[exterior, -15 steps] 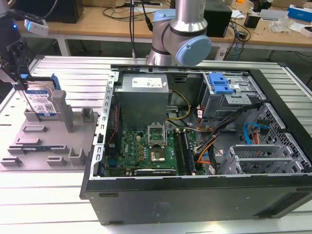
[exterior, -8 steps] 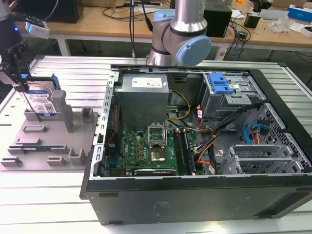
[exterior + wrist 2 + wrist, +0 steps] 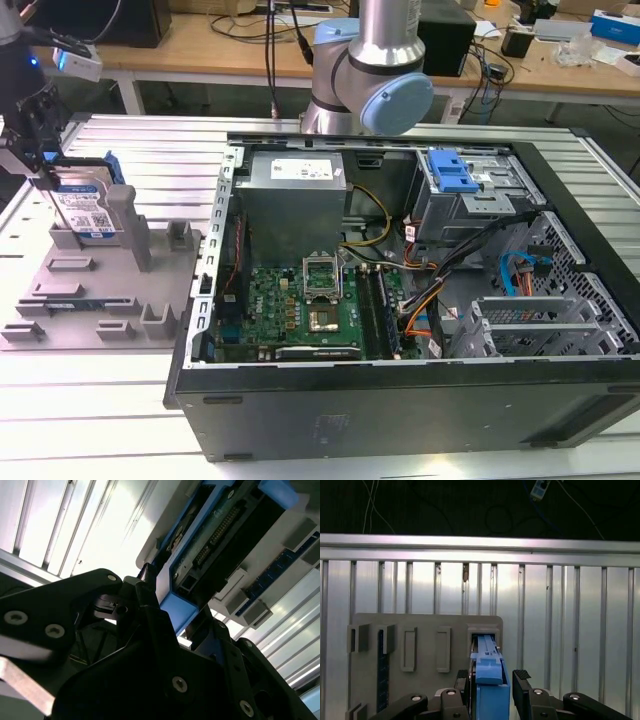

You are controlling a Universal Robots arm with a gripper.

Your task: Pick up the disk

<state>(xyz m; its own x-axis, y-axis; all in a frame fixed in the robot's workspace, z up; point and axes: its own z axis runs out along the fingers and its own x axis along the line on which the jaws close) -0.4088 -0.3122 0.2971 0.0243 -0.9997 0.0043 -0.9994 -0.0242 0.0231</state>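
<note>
The disk (image 3: 88, 208) stands on edge in a slot at the back of the grey fixture plate (image 3: 95, 300), at the exterior view's left, its white-and-blue label facing the camera. My gripper (image 3: 45, 172) comes down on it from above. In the first wrist view the disk (image 3: 490, 695) is seen edge-on with its blue rail up, and my gripper (image 3: 491, 677) has one black finger (image 3: 521, 676) close on each side, not yet pressed on it. The second wrist view shows the gripper (image 3: 175, 612) open at the blue rail, with the disk's (image 3: 220, 535) connector side beyond. The disk's lower edge sits in the slot.
An open computer case (image 3: 400, 300) lies to the exterior view's right of the plate, with a blue drive-bay bracket (image 3: 450, 172) inside. The arm's base (image 3: 370, 70) stands behind the case. The fixture plate (image 3: 425, 630) carries several slots and posts. All rests on a ribbed aluminium table (image 3: 570, 630).
</note>
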